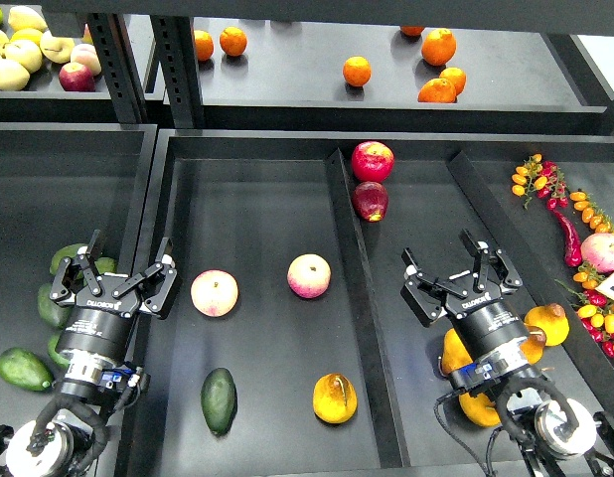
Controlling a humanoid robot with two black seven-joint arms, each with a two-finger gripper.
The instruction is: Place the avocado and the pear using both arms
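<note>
Nearest, avocado (219, 399) and pear (334, 397) lying apart in the middle compartment, two peaches (215, 293) beyond. Left gripper (115, 277) spread wide, empty, hovering over the divider wall. Right gripper (461, 279) likewise splayed, holding nothing, above the right compartment. Both arms angled up from below.

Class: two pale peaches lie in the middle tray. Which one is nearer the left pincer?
The left-hand peach, close beside the left pincer; the other peach lies further right.
</note>
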